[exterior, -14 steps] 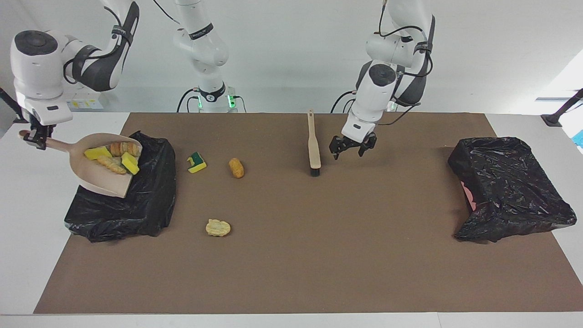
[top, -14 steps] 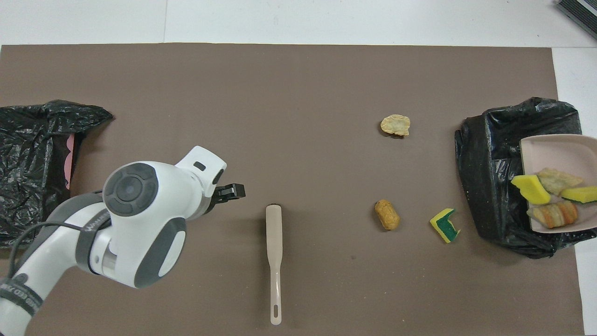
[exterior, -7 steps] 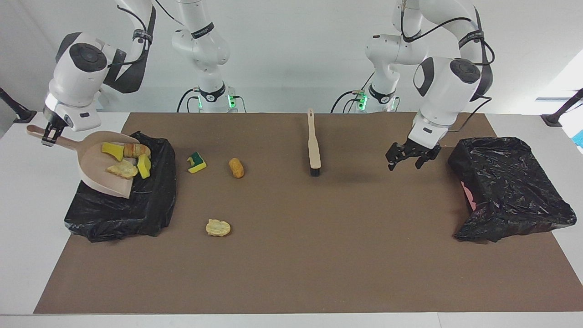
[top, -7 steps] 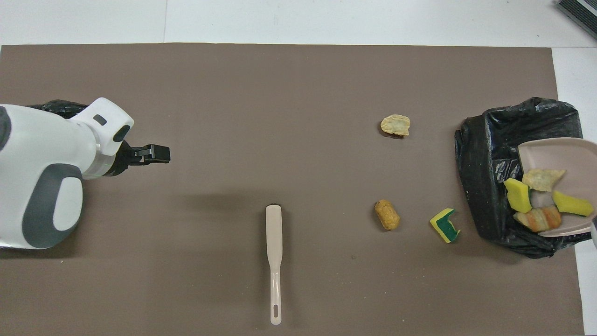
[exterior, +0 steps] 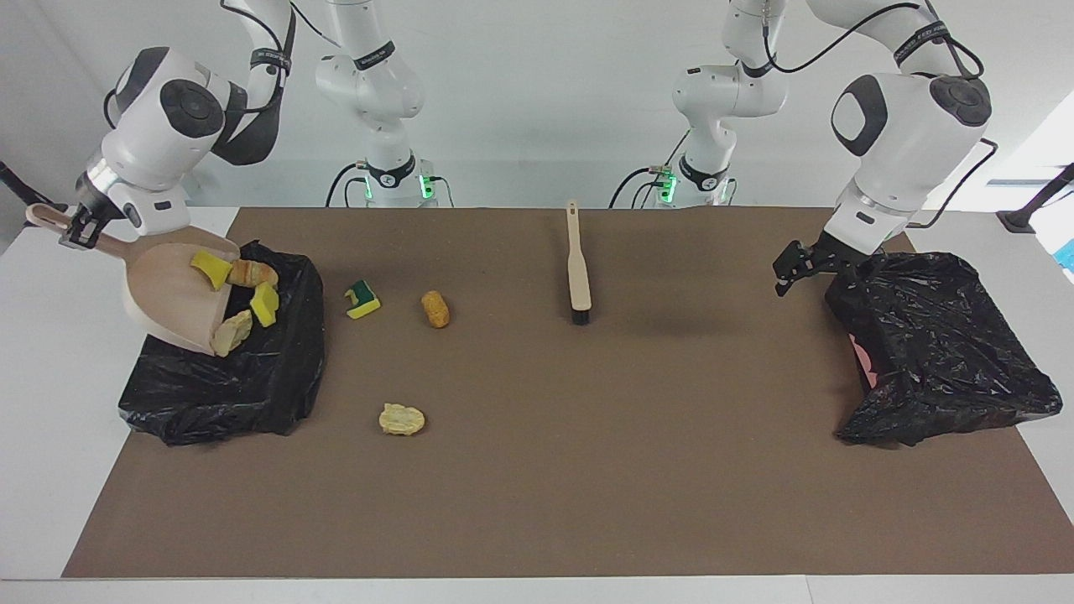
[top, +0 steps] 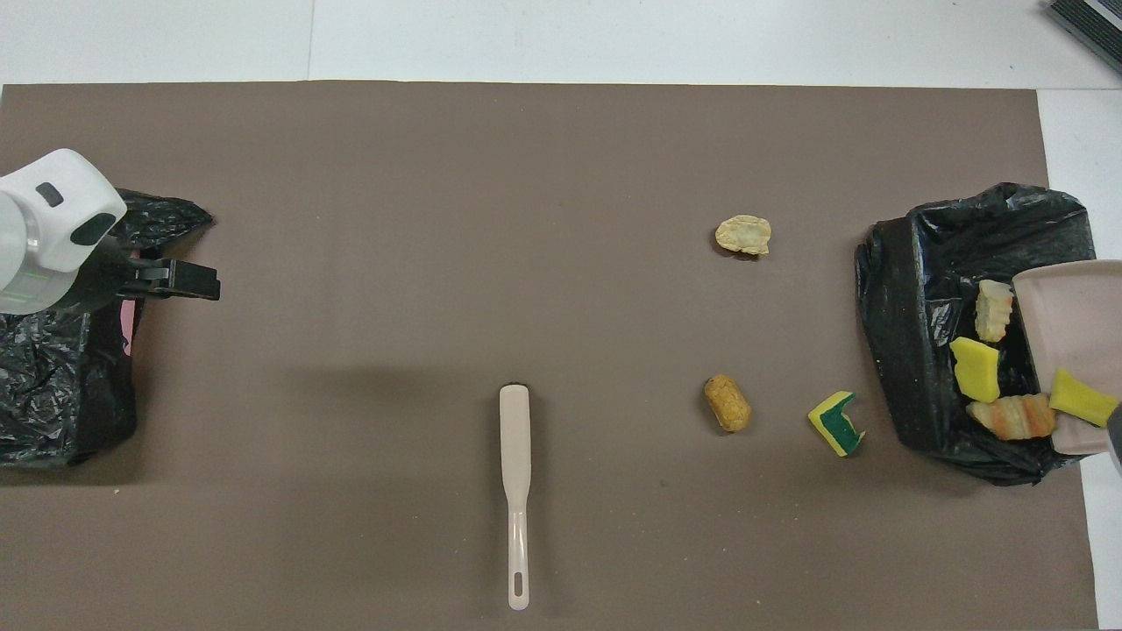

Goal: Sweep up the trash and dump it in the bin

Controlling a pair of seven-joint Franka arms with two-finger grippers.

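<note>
The right tool [exterior: 74, 235] is pinching the handle of the dustpan [exterior: 172, 289] and holding it tilted over the black-lined bin [exterior: 252, 377] at the right arm's end of the surface [exterior: 537, 470]. Four pieces of trash are sliding off the pan's lip into that bin: a yellow sponge [exterior: 210, 268], a striped bread lump [exterior: 253, 273], another yellow sponge [exterior: 266, 304] and a pale crusty lump [exterior: 232, 332]. Three more pieces are lying on the brown mat: a green-faced sponge [exterior: 362, 299] just beside the bin, a golden-brown roll [exterior: 435, 309] next to it toward the middle, and a flat pale lump [exterior: 402, 419] farther from the robots than both. The brush [exterior: 577, 267] is lying flat near the middle of the mat, its bristle end pointing away from the robots, with nothing touching it. The left tool [exterior: 797, 268] is hanging with its fingers spread and nothing between them, over the edge of a second black-lined bin [exterior: 940, 352] at the left arm's end of the surface.
</note>
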